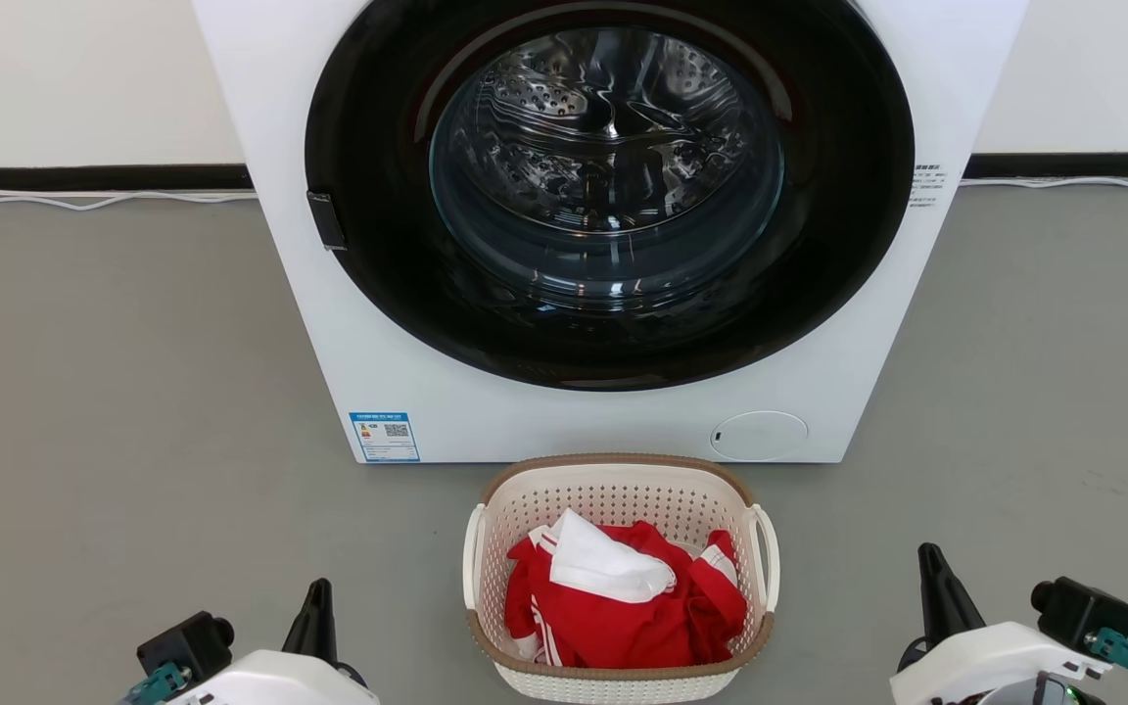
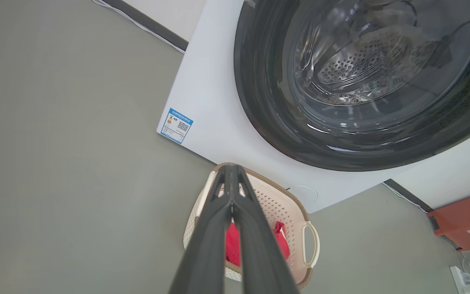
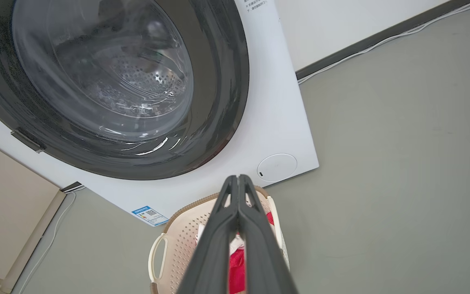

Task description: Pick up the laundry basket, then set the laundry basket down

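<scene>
The laundry basket (image 1: 620,493), cream-white with a brown woven-look rim and white loop handles, stands on the grey floor just in front of the washing machine (image 1: 407,372). Red and white clothes (image 1: 623,597) lie inside it. My left gripper (image 1: 319,595) is at the lower left, shut and empty, well left of the basket. My right gripper (image 1: 931,563) is at the lower right, shut and empty, right of the basket. In the left wrist view the shut gripper (image 2: 231,167) points over the basket (image 2: 276,204). In the right wrist view the shut gripper (image 3: 238,178) crosses the basket (image 3: 182,241).
The washing machine's round dark door (image 1: 848,264) is shut, drum behind glass. White cables (image 1: 84,201) run along the black skirting. A red box (image 2: 467,218) and a white power strip (image 2: 463,279) sit on the floor. Open grey floor (image 1: 114,411) lies on both sides.
</scene>
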Controlling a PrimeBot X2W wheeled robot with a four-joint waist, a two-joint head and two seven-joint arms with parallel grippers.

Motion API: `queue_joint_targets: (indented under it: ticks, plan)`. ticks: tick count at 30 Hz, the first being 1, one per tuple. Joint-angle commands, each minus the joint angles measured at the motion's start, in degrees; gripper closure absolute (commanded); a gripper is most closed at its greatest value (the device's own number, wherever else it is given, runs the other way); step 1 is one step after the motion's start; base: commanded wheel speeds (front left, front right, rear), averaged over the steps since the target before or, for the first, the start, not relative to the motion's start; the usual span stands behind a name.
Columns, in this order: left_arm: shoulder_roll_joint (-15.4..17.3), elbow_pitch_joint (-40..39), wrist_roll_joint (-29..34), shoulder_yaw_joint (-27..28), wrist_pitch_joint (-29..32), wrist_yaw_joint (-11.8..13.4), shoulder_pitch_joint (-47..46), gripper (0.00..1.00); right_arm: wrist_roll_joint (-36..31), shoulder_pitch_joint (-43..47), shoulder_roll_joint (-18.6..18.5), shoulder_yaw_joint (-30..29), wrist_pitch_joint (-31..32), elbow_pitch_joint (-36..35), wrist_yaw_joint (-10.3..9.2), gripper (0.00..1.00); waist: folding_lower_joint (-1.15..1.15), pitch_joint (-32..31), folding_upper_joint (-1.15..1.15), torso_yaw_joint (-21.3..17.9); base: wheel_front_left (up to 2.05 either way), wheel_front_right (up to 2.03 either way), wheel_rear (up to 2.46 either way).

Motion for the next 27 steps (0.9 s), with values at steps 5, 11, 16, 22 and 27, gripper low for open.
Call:
queue_joint_targets:
  ticks: [5, 11, 16, 22, 27]
  plan:
    - [0.4, -2.6, -4.3, 1.3, 1.0, -0.8, -2.1, 1.0, 5.0, -1.2, -0.3, 0.0, 1.1, -3.0, 0.12, 1.0, -0.01, 0.0, 0.0, -0.1, 0.0, 0.0, 0.0]
    - [0.4, -3.3, -7.2, 1.8, 1.9, -1.2, -2.1, 1.0, 8.6, -1.0, -0.3, -0.1, 2.0, -3.9, 0.14, 1.0, -0.01, 0.1, 0.0, -0.1, 0.0, 0.0, 0.0]
    - [0.5, -4.0, -10.2, 2.3, 2.7, -1.6, -2.1, 1.0, 12.1, -0.9, -0.3, -0.2, 2.8, -4.9, 0.16, 1.0, -0.01, 0.1, 0.0, -0.1, 0.0, 0.0, 0.0]
    - [0.5, -4.8, -13.8, 2.8, 3.8, -2.1, -2.1, 1.0, 16.3, -0.8, -0.3, -0.4, 3.9, -6.0, 0.18, 1.0, -0.01, 0.2, 0.0, -0.2, 0.0, 0.0, 0.0]
    - [0.6, -5.5, -16.7, 3.3, 4.6, -2.4, -2.1, 1.0, 19.8, -0.7, -0.4, -0.5, 4.7, -7.0, 0.19, 1.0, -0.01, 0.2, 0.0, -0.2, 0.0, 0.0, 0.0]
